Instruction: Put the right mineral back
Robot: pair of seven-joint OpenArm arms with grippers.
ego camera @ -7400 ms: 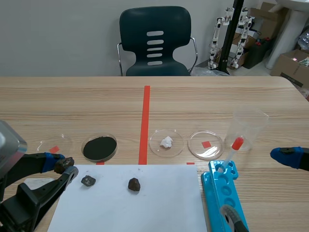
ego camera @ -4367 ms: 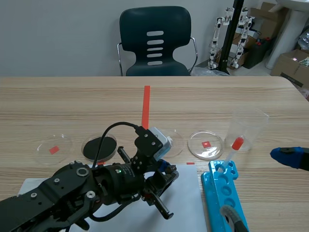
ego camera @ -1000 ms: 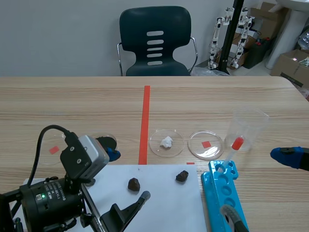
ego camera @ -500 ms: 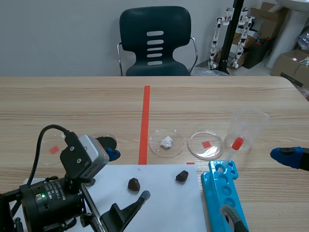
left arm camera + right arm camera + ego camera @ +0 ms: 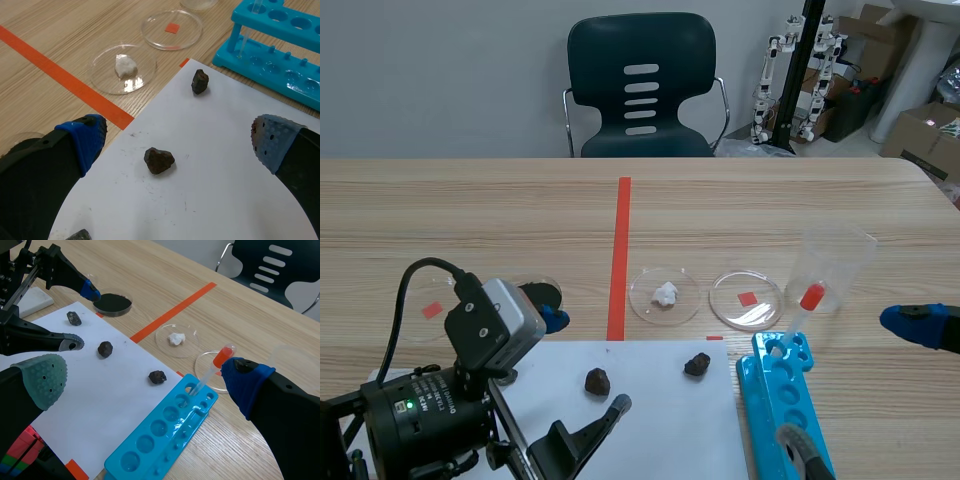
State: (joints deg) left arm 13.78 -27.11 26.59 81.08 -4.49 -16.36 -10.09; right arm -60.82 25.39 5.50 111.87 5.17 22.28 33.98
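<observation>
Left gripper (image 5: 176, 136): released, jaws wide apart with nothing in them; it hangs over the left half of the paper sheet (image 5: 215, 195).
Right gripper (image 5: 144, 379): released, jaws spread and holding nothing; well off the sheet's right edge.
Right mineral (image 5: 200, 81): dark lump lying free on the sheet near its far right corner, touched by neither gripper.
Middle mineral (image 5: 159, 160): dark brown lump on the sheet at about mid-width, under the gap between the left gripper's fingers.
Left mineral (image 5: 74, 318): grey lump on the sheet near its far left corner.
Test-tube rack (image 5: 782, 405): blue, just beside the sheet's right edge; a red-bulbed dropper (image 5: 808, 300) stands in its far end.
Petri dishes: beyond the sheet's far edge are one with black powder (image 5: 112, 302), one with a white lump (image 5: 665, 293) and two showing only a red mark (image 5: 747, 298).
Beaker (image 5: 835, 262): clear, beyond the sheet's far right corner.
Writing: small white print on the left arm (image 5: 420, 420), too small to read.
Change: 7.4 s ago the left gripper held a mineral off the sheet's left edge and only two lay on the sheet. At 4.4 s ago the arm stretched across the sheet. Since 1.0 s ago nothing has shifted.
Hidden: the left arm covers the left mineral and most of the powder dish in the scene view. The left wrist view cuts the left mineral off.
</observation>
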